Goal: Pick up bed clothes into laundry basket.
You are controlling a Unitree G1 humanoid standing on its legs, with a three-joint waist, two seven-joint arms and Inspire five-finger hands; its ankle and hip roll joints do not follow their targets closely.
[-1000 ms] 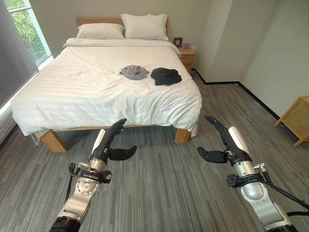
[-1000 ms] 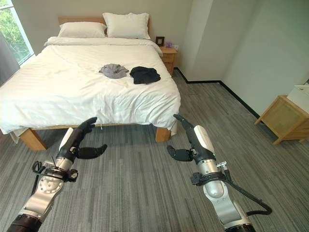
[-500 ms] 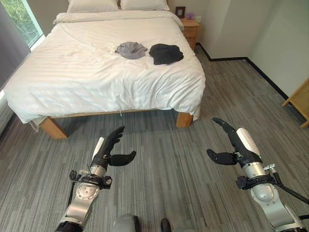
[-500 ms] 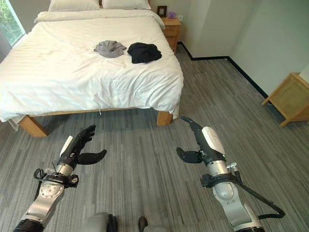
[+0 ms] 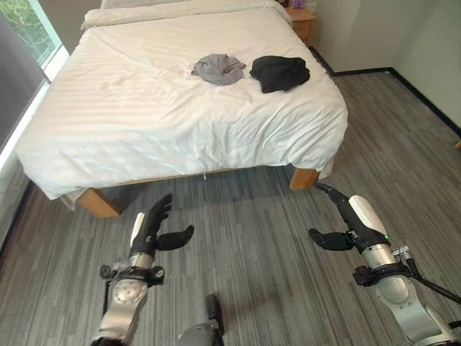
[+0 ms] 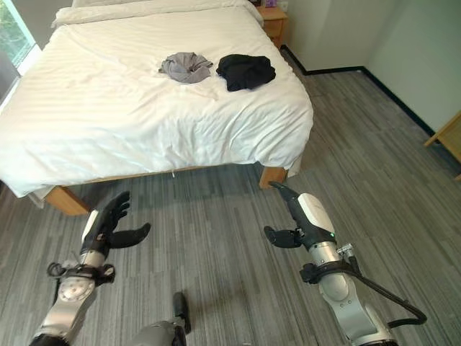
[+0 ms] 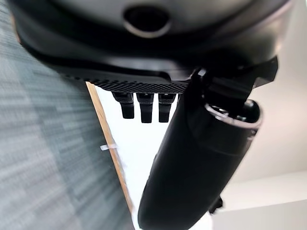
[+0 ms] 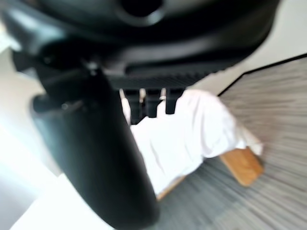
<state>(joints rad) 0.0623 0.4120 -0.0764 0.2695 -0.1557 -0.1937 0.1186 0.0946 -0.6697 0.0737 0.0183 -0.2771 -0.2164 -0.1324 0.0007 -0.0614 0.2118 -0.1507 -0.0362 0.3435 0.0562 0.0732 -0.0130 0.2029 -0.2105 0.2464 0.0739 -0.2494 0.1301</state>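
Note:
Two crumpled garments lie on the white bed [image 5: 130, 108]: a grey one [image 5: 219, 68] and a black one [image 5: 279, 72] to its right, some way in from the bed's foot end. My left hand [image 5: 150, 229] hovers open over the carpet short of the bed's foot, fingers straight, thumb out. My right hand [image 5: 351, 223] is also open above the carpet, near the bed's right front corner. Both hands hold nothing and are well apart from the clothes. In the wrist views the left hand [image 7: 192, 158] and right hand [image 8: 96, 153] show straight fingers with the bed beyond.
A wooden bed frame leg [image 5: 303, 177] stands at the right front corner, another [image 5: 94, 203] at the left. A window with a dark curtain [image 5: 18, 79] lines the left side. A nightstand [image 5: 302, 16] sits at the head end. Grey carpet [image 5: 252, 238] spreads around the bed's foot and right side.
The camera has tilted down and moved closer to the bed, shifting the whole scene. Both hands stay open at about the same height over the carpet.

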